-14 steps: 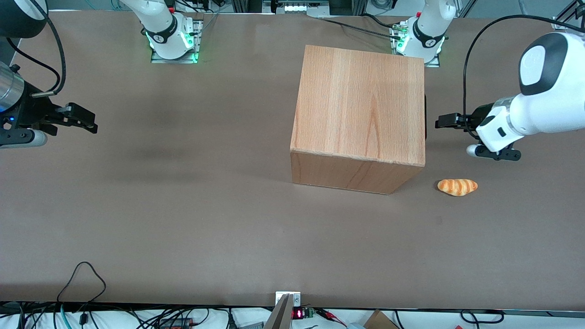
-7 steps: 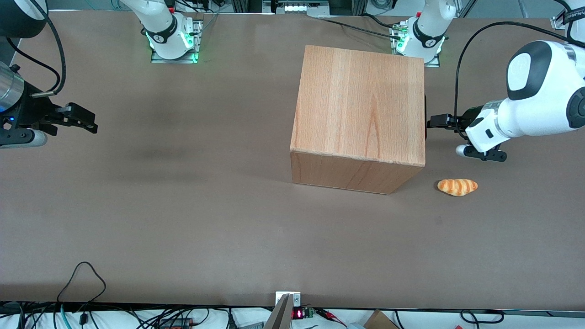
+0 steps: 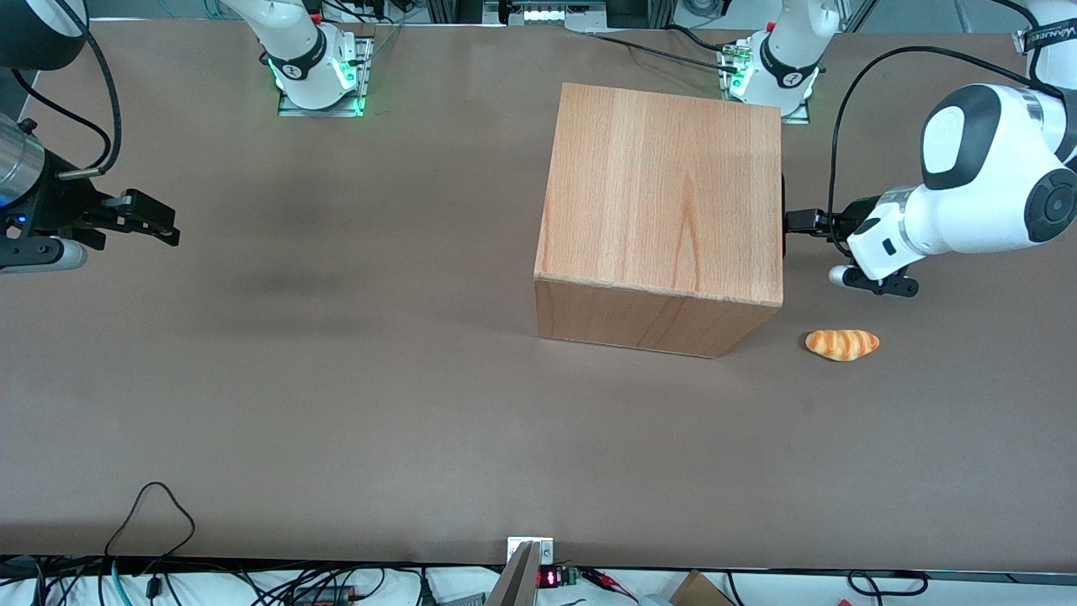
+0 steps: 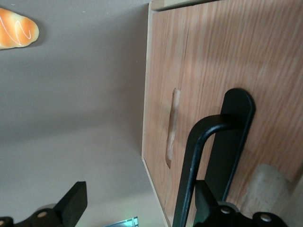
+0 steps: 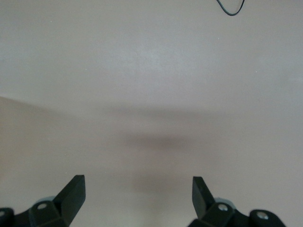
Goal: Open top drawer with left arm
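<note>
The top drawer is shut, its wooden front flush with the cabinet, on the face turned toward the working arm's end of the desk. Its black bar handle stands off the panel, and a shallow notch is cut in the wood just beside it. The gripper of the left arm is right up at that front, level with the handle. Its fingers are spread wide: the handle lies between them, close against one finger, and they are not closed on it. A small orange bread roll lies on the desk near the cabinet's corner, nearer the front camera than the gripper.
</note>
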Robot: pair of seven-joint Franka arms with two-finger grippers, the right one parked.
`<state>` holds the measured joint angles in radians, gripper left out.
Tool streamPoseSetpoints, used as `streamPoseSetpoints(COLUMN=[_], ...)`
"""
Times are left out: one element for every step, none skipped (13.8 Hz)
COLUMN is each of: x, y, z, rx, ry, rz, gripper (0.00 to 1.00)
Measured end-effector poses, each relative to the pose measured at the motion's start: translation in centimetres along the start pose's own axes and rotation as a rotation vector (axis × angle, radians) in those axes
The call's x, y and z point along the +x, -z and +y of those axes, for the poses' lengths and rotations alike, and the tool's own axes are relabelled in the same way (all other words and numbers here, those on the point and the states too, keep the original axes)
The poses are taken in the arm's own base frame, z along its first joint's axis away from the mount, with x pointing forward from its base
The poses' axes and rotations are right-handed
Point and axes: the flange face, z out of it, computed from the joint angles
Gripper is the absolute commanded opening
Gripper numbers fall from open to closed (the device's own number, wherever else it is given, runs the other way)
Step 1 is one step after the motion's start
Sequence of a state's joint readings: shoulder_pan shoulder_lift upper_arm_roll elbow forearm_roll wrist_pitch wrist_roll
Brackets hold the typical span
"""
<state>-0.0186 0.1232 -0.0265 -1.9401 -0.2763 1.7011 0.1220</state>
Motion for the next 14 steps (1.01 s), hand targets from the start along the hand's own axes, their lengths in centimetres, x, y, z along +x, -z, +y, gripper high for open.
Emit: streamPoseSetpoints(x=[0.0,0.0,0.1,0.1,0.1,0.1,0.0,0.0,0.0,0.0,0.0,0.0,0.0,0.0], y=[-0.2,-0.5,-0.9,-1.3,-1.6,-1.8,-2.0,-2.1,-2.1,-2.1,-2.1,-2.1,-2.1,-2.0], z=[-0.1,-0.1,-0.2,-0.2,-0.3,-0.3,-0.3,-0.3,-0.3,-0.3,-0.4,-0.4,-0.5,-0.6], rx=[0.0,0.0,-0.001,-0.001,-0.001,-0.001,-0.001,-0.001,-0.001,-0.001,-0.001,-0.001,0.0,0.002], ry=[-0.001,-0.003,-0.004,-0.005,-0.007,-0.008,-0.009,-0.011,-0.012,-0.014,-0.015,-0.015,-0.015,-0.015], rz=[0.001,0.001,0.003,0.002,0.003,0.0,-0.002,-0.003,-0.003,-0.002,-0.002,-0.001,-0.001,0.0], gripper=[1.0,1.0,1.0,1.0,1.0,1.0,1.0,1.0,1.0,1.0,1.0,1.0,1.0,1.0])
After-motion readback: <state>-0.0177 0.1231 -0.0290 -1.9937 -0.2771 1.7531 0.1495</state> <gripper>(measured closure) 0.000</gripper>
